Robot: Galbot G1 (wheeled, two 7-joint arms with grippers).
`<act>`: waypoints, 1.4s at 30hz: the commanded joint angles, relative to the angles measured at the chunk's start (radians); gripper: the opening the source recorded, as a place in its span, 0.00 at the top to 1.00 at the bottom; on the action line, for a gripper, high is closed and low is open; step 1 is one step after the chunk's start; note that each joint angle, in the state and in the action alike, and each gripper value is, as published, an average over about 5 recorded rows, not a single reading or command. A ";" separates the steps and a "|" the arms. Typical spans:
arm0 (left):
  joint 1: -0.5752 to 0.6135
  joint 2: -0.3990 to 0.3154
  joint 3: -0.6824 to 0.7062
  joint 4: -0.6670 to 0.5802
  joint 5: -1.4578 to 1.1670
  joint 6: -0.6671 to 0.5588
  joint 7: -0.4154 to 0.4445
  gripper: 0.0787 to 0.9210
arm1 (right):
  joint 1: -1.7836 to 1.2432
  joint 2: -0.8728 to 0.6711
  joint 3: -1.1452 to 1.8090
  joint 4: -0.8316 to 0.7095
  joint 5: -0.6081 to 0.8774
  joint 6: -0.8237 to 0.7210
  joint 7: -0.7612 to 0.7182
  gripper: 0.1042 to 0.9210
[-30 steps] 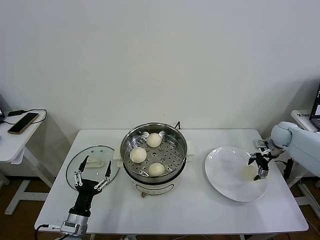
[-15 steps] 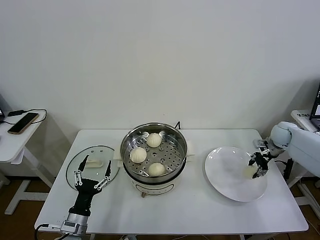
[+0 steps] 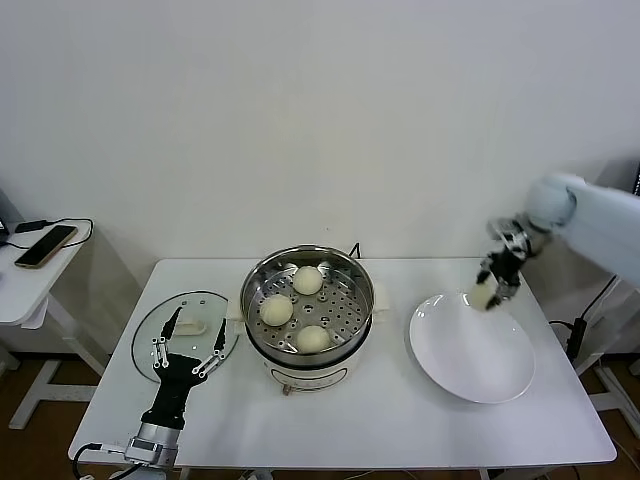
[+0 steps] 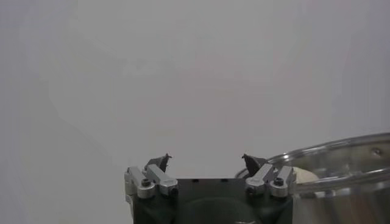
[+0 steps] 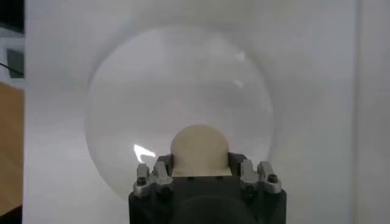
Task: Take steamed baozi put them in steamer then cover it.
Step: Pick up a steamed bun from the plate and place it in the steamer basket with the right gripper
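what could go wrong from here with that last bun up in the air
The right hand holds the fourth baozi above the white plate, well short of the steamer. A soft bun pinched at its sides could slip or get squashed on the way. Three baozi already fill much of the tray, so a careless drop may land on one or hit the rim. The left hand sits open near the cover.
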 commanded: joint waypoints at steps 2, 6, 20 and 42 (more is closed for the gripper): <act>0.002 0.001 0.005 -0.005 0.002 0.002 0.001 0.12 | 0.279 0.239 -0.160 0.168 0.270 -0.111 0.026 0.36; 0.001 0.000 0.009 -0.002 0.006 -0.001 0.001 0.12 | 0.255 0.326 -0.152 0.166 0.302 -0.139 0.056 0.36; 0.000 0.001 0.005 0.000 0.003 -0.004 -0.003 0.12 | 0.131 0.489 -0.163 0.118 0.312 -0.164 0.127 0.37; 0.001 0.005 -0.004 0.006 -0.002 -0.010 -0.008 0.12 | 0.035 0.538 -0.192 0.041 0.242 -0.164 0.149 0.38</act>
